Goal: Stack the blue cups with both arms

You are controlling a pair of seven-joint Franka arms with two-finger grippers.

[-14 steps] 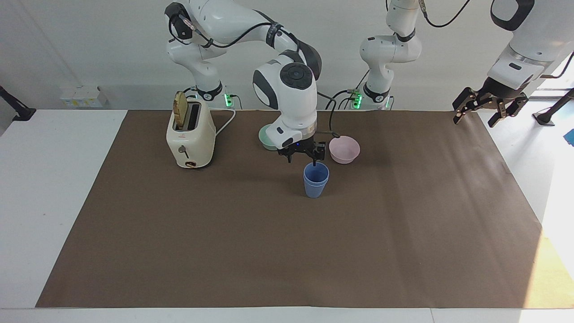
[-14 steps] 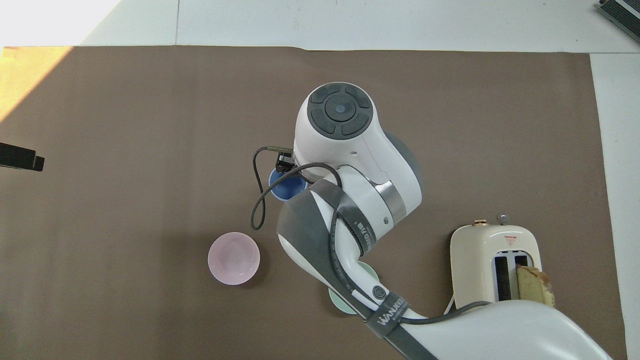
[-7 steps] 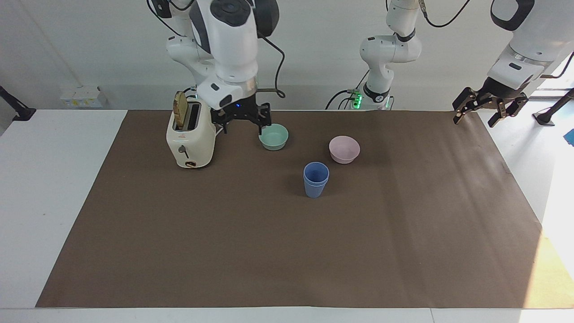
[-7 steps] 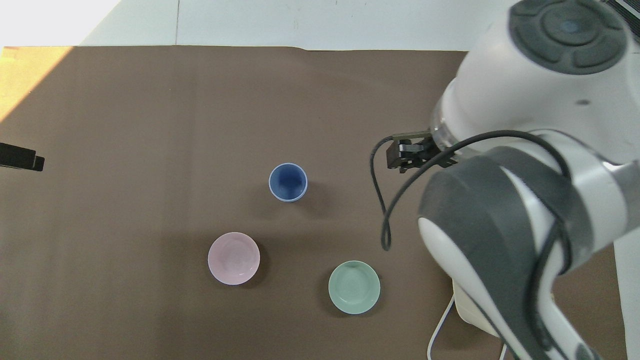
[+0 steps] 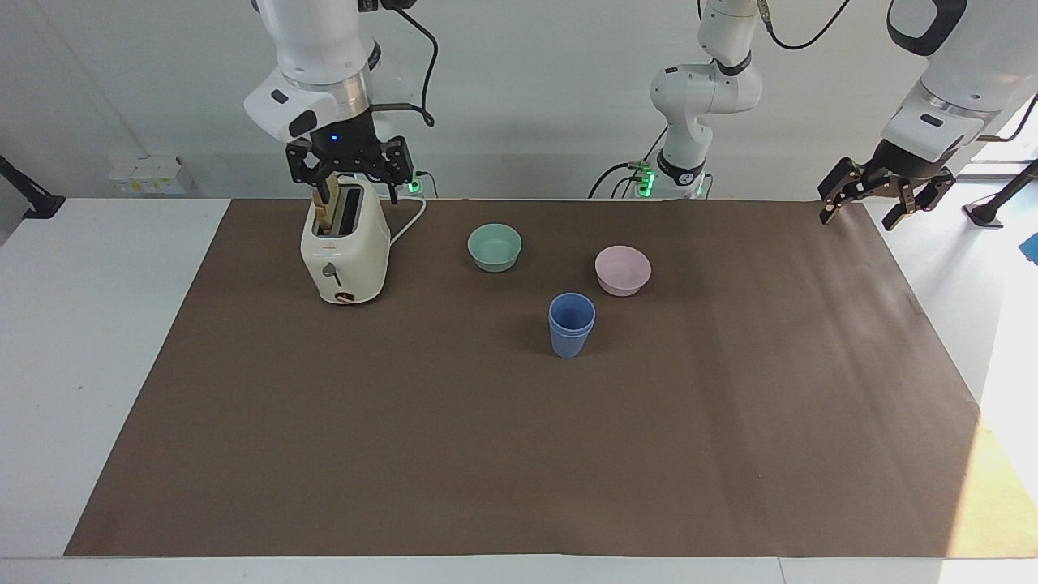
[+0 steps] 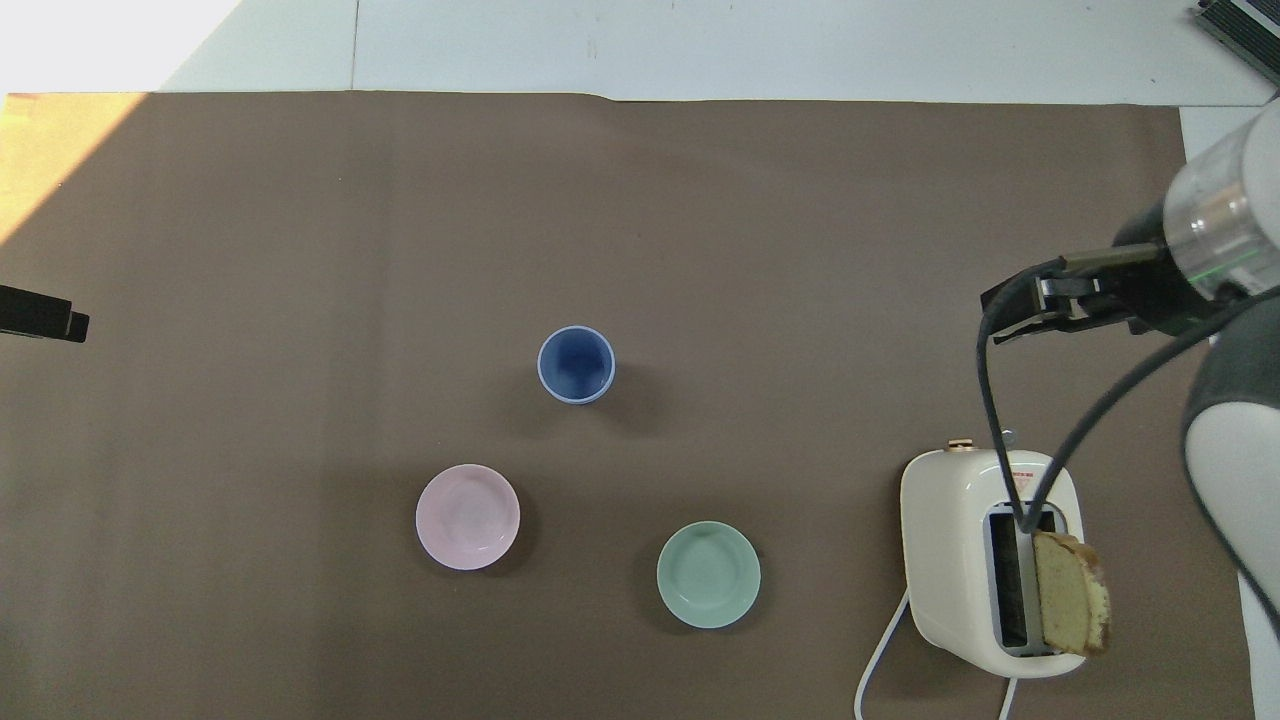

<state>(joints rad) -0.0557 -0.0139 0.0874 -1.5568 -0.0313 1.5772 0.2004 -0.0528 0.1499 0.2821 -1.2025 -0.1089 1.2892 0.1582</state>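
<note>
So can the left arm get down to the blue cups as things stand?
Probably yes: the blue cups stand nested in the open, apart from the pink bowl, and the left end effector hangs open over the mat's end.

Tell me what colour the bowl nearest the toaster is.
Mint green; the overhead view shows it best.

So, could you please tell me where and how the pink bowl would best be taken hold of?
Probably by its rim, from straight above: the pink bowl stands upright, mouth up, with a thin open edge, so one finger could go inside, one outside. Taking the rim on the side away from the stacked blue cups keeps clear of them.
</note>
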